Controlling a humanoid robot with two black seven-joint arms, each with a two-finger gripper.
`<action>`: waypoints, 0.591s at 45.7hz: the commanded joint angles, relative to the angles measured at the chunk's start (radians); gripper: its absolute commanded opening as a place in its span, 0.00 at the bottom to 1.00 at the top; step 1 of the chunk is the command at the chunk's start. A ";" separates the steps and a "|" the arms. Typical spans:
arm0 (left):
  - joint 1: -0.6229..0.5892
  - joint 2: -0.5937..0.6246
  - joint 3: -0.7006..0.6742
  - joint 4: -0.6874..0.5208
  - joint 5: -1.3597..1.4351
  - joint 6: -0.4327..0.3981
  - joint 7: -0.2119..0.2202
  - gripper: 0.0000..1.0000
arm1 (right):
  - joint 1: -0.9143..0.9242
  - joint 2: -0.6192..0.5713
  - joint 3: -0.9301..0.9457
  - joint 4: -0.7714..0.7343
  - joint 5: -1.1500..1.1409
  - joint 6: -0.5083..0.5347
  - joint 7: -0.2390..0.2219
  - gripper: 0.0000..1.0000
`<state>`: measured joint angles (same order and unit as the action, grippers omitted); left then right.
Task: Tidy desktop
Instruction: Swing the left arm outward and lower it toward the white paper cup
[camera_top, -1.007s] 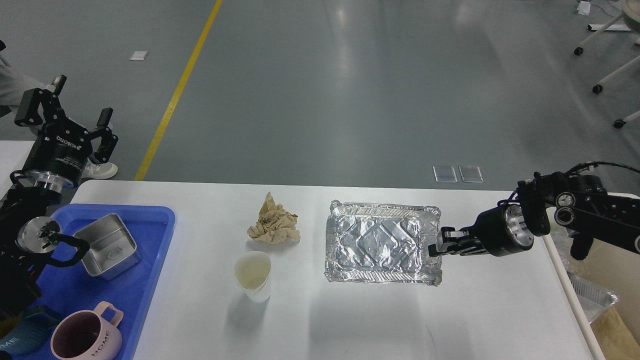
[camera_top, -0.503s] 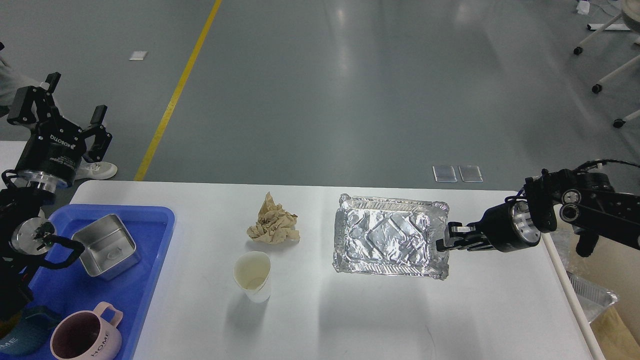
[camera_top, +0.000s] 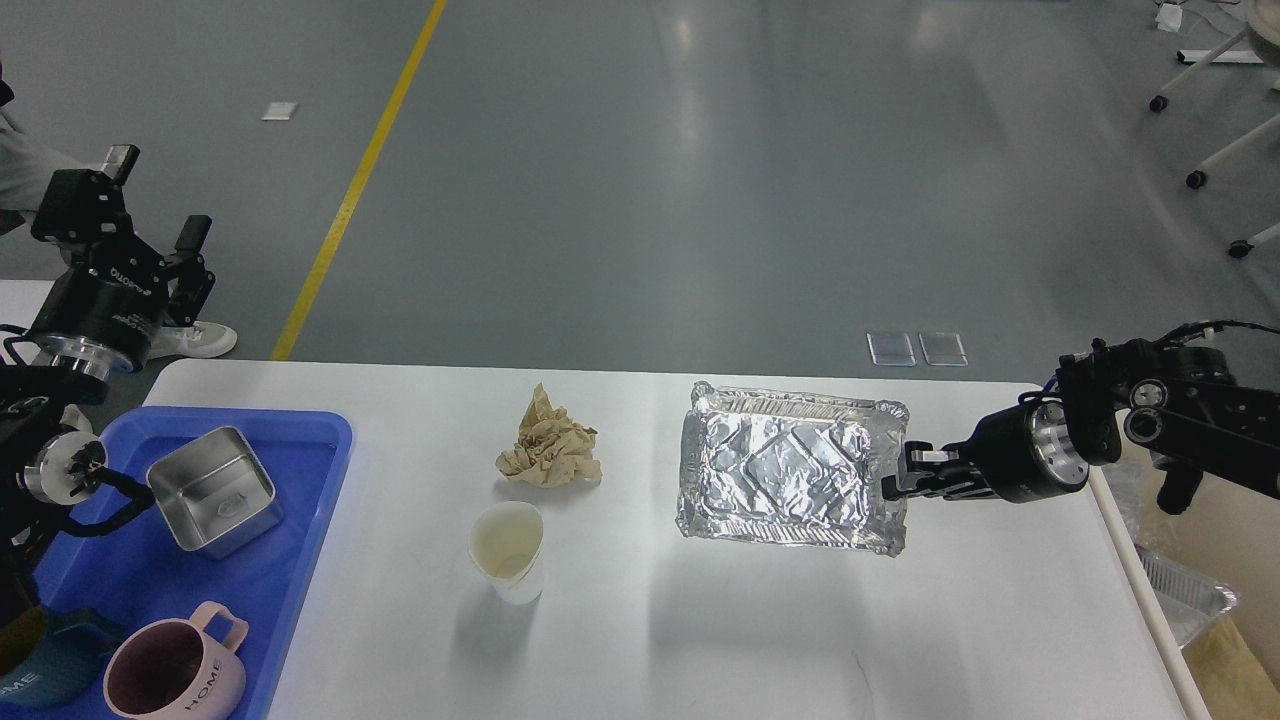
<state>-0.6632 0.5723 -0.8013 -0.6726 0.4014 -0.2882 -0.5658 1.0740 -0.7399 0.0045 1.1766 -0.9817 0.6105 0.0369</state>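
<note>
The white desktop (camera_top: 760, 640) fills the lower part of the head view. On it lie a crumpled brown paper ball (camera_top: 548, 452) and a white paper cup (camera_top: 508, 551) just in front of it. My right gripper (camera_top: 897, 480) is shut on the right rim of a silver foil tray (camera_top: 790, 468) and holds it tilted a little above the desktop, its shadow below. My left gripper (camera_top: 152, 213) is open and empty, raised above the desktop's far left corner.
A blue plastic tray (camera_top: 300, 560) at the left holds a square metal tin (camera_top: 213, 490), a pink mug (camera_top: 175, 672) and a dark blue mug (camera_top: 40, 672). A beige bin (camera_top: 1215, 640) with another foil tray (camera_top: 1185, 592) stands off the right edge.
My right gripper has carried the foil tray to the right. My left gripper has turned.
</note>
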 joint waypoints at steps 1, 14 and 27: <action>-0.091 0.053 0.137 -0.065 0.148 0.004 0.202 0.97 | 0.000 -0.003 0.002 0.000 0.000 0.000 -0.002 0.00; -0.213 0.193 0.346 -0.350 0.430 0.015 0.444 0.96 | -0.005 -0.004 0.005 0.000 0.000 -0.006 -0.002 0.00; -0.202 0.418 0.393 -0.679 0.520 0.015 0.578 0.94 | -0.008 0.004 0.008 0.002 0.000 -0.028 -0.002 0.00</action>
<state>-0.8665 0.8842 -0.4493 -1.2486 0.9016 -0.2543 0.0016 1.0650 -0.7428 0.0109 1.1780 -0.9817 0.5875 0.0352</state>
